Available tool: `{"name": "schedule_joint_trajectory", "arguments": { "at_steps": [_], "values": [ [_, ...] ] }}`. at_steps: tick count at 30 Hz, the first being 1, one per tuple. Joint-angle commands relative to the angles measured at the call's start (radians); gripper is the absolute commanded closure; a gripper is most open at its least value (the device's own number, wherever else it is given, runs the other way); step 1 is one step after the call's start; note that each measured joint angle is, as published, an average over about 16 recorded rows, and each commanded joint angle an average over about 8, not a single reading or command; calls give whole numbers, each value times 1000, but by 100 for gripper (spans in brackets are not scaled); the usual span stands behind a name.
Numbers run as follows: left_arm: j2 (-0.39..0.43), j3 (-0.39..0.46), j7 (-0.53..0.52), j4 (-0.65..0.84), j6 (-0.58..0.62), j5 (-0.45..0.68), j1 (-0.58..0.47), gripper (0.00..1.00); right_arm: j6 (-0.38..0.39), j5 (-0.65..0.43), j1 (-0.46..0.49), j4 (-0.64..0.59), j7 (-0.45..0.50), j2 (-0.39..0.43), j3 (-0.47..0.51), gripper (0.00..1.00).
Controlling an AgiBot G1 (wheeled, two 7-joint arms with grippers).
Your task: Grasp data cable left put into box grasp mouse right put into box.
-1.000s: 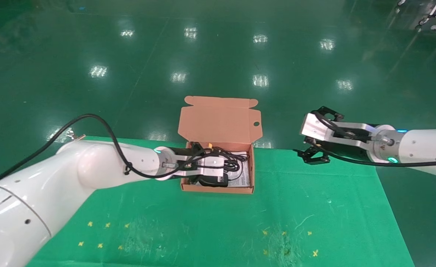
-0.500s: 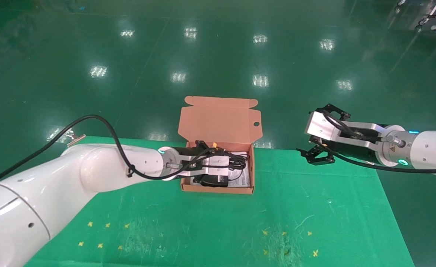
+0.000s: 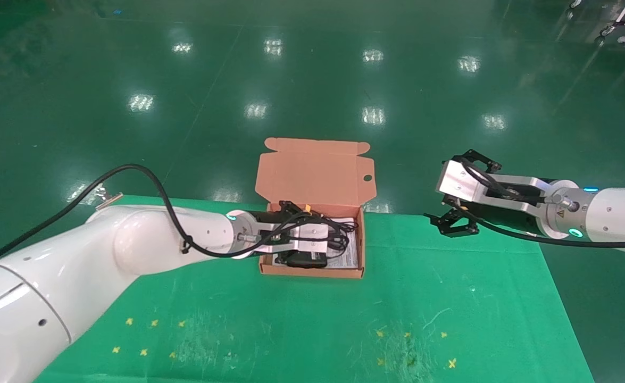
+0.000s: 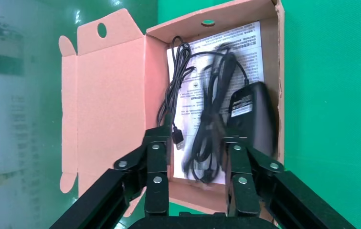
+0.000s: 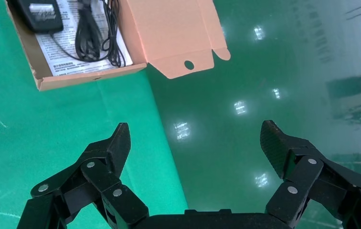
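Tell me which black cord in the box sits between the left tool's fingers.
The data cable, the thicker looped bundle, beside the mouse; the thin USB-plug cord lies nearer the lid.

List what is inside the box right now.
Inside the box: the mouse, the data cable, the mouse's cord, all on a white printed sheet. The left pincer hides the near end.

Box (image 3: 312,175): matt orange-salmon cardboard, raw-looking edges; inside it a white printed paper sheet (image 4: 245,47). On that sheet, mouse (image 4: 252,114) is smooth black plastic with a slight sheen, data cable (image 4: 212,124) matt black rubbery sheath. Under the box, table cover (image 3: 301,324) is matt green cloth, scuffed; floor (image 3: 312,69) beyond the box is glossy green, mirrors the lights.
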Motion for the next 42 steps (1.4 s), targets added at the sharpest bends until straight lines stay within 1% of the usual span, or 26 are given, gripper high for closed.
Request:
{"name": "schedule_joint_trajectory", "arguments": {
  "at_steps": [1,5,10,14,17,20,40,42],
  "values": [
    [-6,-1,2,-9,2,0,4,0,2,2,-1,-3,0,-2,1,0],
    [-41,-23,-31,-36,2,-19,-40,0,-2,-19,39,18,-6,21,11,0],
    [-68,-51,-77,-43,1,-38,-95,0,-34,-66,90,44,-27,44,5,0],
    [-82,-70,-86,-49,12,-57,-101,0,-52,-83,104,51,-35,48,-1,0],
    [-103,-98,-88,-65,42,-88,-83,0,-70,-69,95,55,-39,50,12,0],
    [-135,-141,-90,-92,86,-133,-53,0,-102,-32,69,59,-44,53,44,0],
    [-366,-455,-108,-291,410,-467,165,0,-389,308,-158,101,-61,83,337,0],
    [-377,-470,-109,-301,425,-483,176,0,-403,324,-169,103,-62,85,351,0]
  ]
}}
